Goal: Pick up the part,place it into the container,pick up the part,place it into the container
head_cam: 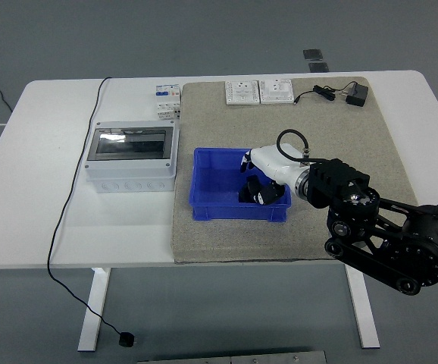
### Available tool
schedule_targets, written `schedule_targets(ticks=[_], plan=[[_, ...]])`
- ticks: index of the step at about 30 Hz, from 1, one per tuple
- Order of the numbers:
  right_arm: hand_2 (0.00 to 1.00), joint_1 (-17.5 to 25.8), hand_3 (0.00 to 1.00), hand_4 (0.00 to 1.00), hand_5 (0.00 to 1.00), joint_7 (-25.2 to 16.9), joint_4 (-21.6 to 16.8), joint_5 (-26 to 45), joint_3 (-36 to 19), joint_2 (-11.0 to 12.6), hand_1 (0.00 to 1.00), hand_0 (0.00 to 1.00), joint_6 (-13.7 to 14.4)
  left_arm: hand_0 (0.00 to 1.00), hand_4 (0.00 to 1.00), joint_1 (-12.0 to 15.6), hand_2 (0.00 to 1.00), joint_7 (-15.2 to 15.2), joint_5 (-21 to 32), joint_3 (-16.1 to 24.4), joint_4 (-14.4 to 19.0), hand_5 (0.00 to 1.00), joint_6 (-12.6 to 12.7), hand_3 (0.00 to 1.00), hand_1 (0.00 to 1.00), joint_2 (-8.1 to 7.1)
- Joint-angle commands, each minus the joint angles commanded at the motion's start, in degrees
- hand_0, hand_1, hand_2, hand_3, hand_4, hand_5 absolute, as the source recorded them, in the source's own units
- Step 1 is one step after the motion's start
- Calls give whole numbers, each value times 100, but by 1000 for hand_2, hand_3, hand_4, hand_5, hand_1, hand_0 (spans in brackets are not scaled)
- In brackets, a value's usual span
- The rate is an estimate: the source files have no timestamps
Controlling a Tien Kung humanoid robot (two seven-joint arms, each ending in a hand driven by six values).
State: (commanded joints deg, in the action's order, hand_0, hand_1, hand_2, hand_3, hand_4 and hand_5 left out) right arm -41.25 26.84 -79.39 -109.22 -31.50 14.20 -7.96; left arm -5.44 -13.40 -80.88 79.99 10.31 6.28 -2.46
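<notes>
The right hand (258, 180) reaches in from the lower right on a black arm (389, 235) and sits over the right end of the blue bin (217, 205). Its white back faces up and its dark fingers (254, 191) curl downward inside the bin. Something dark lies under and between the fingers, but I cannot tell whether it is a part in the hand's hold or only the fingers themselves, so the grasp is unclear. The rest of the bin floor that shows is bare blue.

The bin rests on a tan mat (355, 144) that covers the right half of the white desk (45, 152). At the mat's far edge lie two white switch plates (258, 92) side by side, and to their right a small black adapter (355, 95) with its short lead. Just left of the bin, off the mat, stands a grey box (131, 157) with a dark clear lid. Behind it, by the mat's far left corner, sit small white breakers (167, 101). A black cable (75, 189) runs from the desk's far edge past the box, over the near edge and down to the floor.
</notes>
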Motion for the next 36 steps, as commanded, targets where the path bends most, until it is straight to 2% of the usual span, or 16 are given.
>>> schedule_targets(ticks=[4, 7, 8, 9, 13, 14, 18, 19, 20, 24, 25, 26, 30, 31, 32, 36], plan=[[710, 192, 701, 823, 167, -77, -387, 143, -457, 151, 205, 183, 117, 719, 614, 5, 699, -1, -8, 3, 0, 484, 1, 568, 591, 0], [710, 484, 701, 823, 167, -384, -717, 329, -915, 335, 205, 183, 552, 719, 614, 12, 699, 2, -1, 2, 0, 484, 6, 568, 591, 2], [655, 605, 635, 814, 283, -542, -764, 455, -1097, 395, 257, 226, 781, 718, 613, 14, 699, 3, 1, 3, 0, 482, 7, 567, 591, 3], [655, 746, 635, 814, 283, -715, -764, 607, -1279, 451, 257, 226, 1004, 718, 613, 15, 699, 4, 5, 3, 0, 482, 9, 567, 591, 7], [655, 1249, 635, 814, 283, -1479, -364, 1408, -1969, 551, 257, 226, 1847, 718, 613, 25, 699, 11, 78, -29, 0, 482, 20, 567, 591, 26], [631, 1406, 620, 726, 315, -1685, -205, 1623, -2145, 544, 281, 248, 2054, 718, 613, 26, 699, 13, 86, -31, 0, 482, 21, 567, 591, 30], [631, 1950, 620, 726, 315, -2432, 331, 2444, -2759, 510, 281, 248, 2792, 718, 613, 33, 699, 18, 115, -42, 0, 482, 22, 567, 591, 56], [631, 2072, 620, 726, 315, -2581, 445, 2637, -2888, 499, 281, 248, 2935, 718, 613, 37, 699, 19, 123, -44, 0, 482, 22, 567, 591, 61], [627, 2208, 608, 809, 232, -2739, 572, 2848, -3026, 484, 288, 264, 3087, 718, 612, 40, 699, 21, 130, -46, 0, 482, 22, 567, 592, 66], [627, 2631, 608, 809, 232, -3269, 1028, 3665, -3422, 339, 288, 264, 3571, 718, 612, 43, 699, 22, 121, -37, 0, 482, 18, 567, 592, 77], [627, 2677, 608, 809, 232, -3372, 1112, 3854, -3461, 288, 288, 264, 3629, 718, 612, 42, 699, 20, 106, -28, 0, 482, 16, 567, 592, 80], [629, 2711, 607, 831, 228, -3471, 1183, 4061, -3493, 234, 328, 295, 3664, 719, 612, 42, 698, 19, 94, -22, 0, 481, 14, 568, 592, 81], [629, 2796, 607, 831, 228, -3773, 1349, 4849, -3563, 87, 328, 295, 3672, 719, 612, 43, 698, 14, 67, -6, 0, 481, 10, 568, 592, 86], [629, 2806, 607, 831, 228, -3806, 1361, 4986, -3567, 78, 328, 295, 3663, 719, 612, 43, 698, 13, 64, -4, 0, 481, 9, 568, 592, 86], [629, 2823, 609, 820, 270, -3855, 1369, 5191, -3575, 71, 335, 305, 3640, 718, 613, 43, 699, 14, 66, -5, 0, 481, 9, 572, 593, 86], [629, 2828, 609, 820, 270, -3952, 1376, 5748, -3568, 80, 335, 305, 3592, 718, 613, 50, 699, 19, 100, -20, 0, 481, 14, 572, 593, 89]])
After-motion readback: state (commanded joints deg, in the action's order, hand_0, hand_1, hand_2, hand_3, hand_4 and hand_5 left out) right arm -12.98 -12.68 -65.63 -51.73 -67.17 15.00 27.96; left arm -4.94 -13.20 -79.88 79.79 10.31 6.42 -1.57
